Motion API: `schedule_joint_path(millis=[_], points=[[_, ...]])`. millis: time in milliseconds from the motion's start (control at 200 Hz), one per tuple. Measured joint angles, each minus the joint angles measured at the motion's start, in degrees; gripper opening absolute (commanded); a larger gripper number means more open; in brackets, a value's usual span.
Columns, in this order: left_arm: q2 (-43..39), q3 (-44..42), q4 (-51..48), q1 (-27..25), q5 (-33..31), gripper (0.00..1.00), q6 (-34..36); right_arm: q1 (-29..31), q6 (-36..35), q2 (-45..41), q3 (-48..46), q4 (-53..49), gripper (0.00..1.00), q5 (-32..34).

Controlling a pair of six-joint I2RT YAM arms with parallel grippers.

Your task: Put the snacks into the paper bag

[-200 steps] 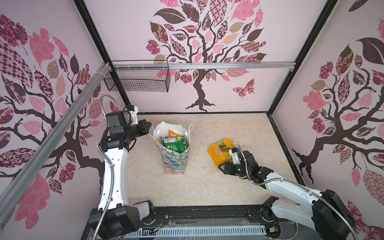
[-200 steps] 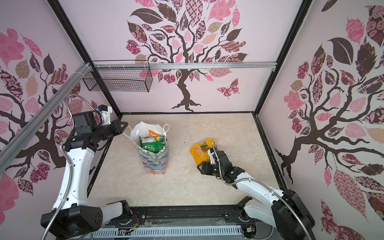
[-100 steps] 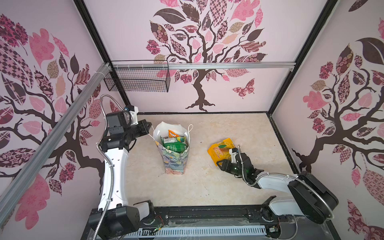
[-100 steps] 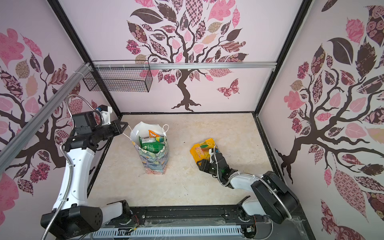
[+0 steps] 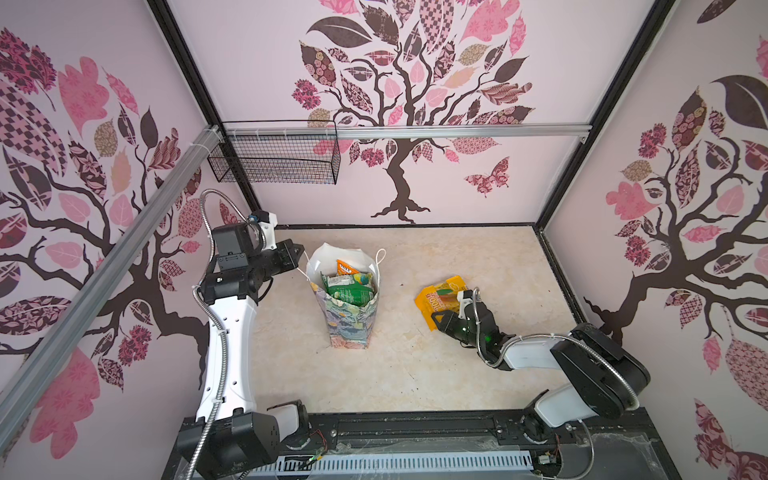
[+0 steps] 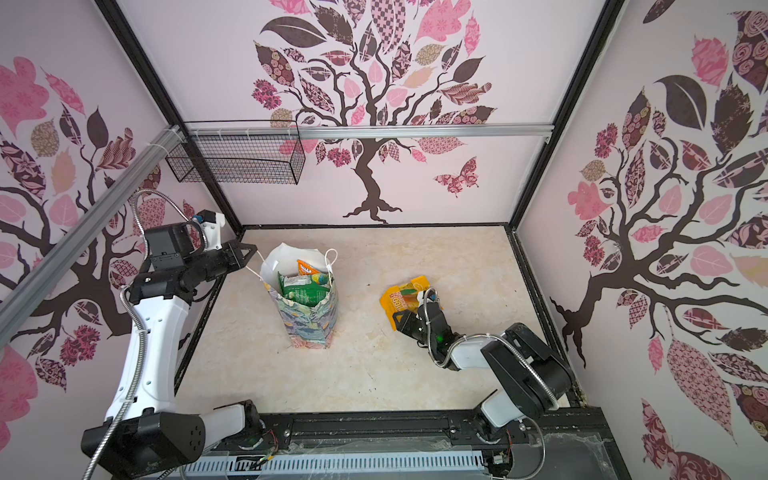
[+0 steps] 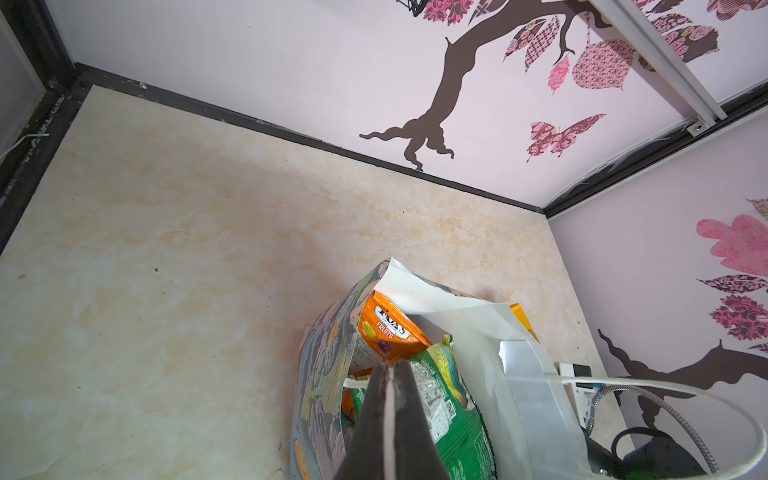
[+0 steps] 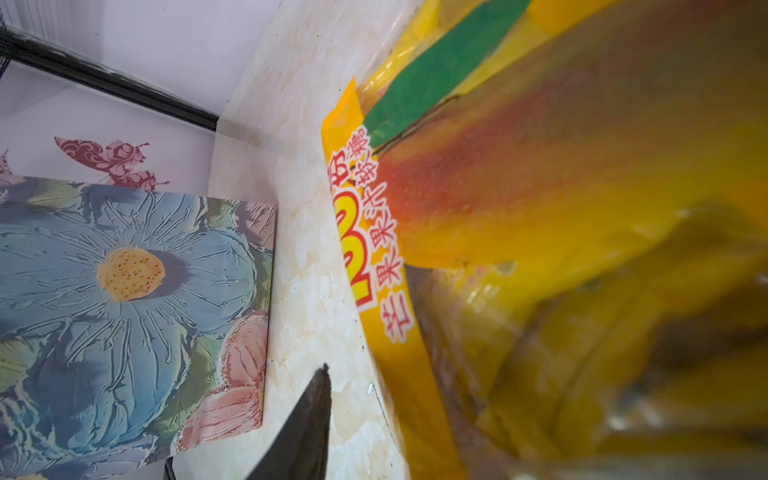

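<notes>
Two snacks already poking out of the paper bag: an orange packet toward the far side and a green packet just in front of it. Can read "FRUITS" on the orange one from the left wrist view. Found the bag standing upright on the beige table, left of centre, mouth open, white inside, painted flowers outside.

Got the left gripper clenched tight on the bag's white cord handle, up at the bag's left rim and well off the table.

Over to the right, well apart from the bag, spotted a yellow packet lying on the table, mango picture and red lettering on its face. Not in the bag yet. Got the right gripper down at that packet's near edge with jaws parted: one finger low over the table just beside the foil, a sliver of table between them; other finger hidden by the packet. No squeeze showing, so calling it released.

Also noticed a black wire basket hanging on the far wall, up on the left.
</notes>
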Motion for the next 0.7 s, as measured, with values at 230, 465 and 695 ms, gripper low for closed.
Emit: schedule_joint_path(millis=[230, 465, 695], points=[[0.0, 0.0, 0.0, 0.0, 0.5, 0.0, 0.0, 0.1, 2.3, 2.3, 0.1, 1.6, 0.29, 2.8], [0.0, 0.0, 0.0, 0.0, 0.6, 0.0, 0.0, 0.1, 2.0, 2.4, 0.1, 1.9, 0.05, 5.5], [-0.2, 0.0, 0.0, 0.0, 0.7, 0.0, -0.1, 0.1, -1.0, -0.1, 0.1, -0.6, 0.0, 6.1]])
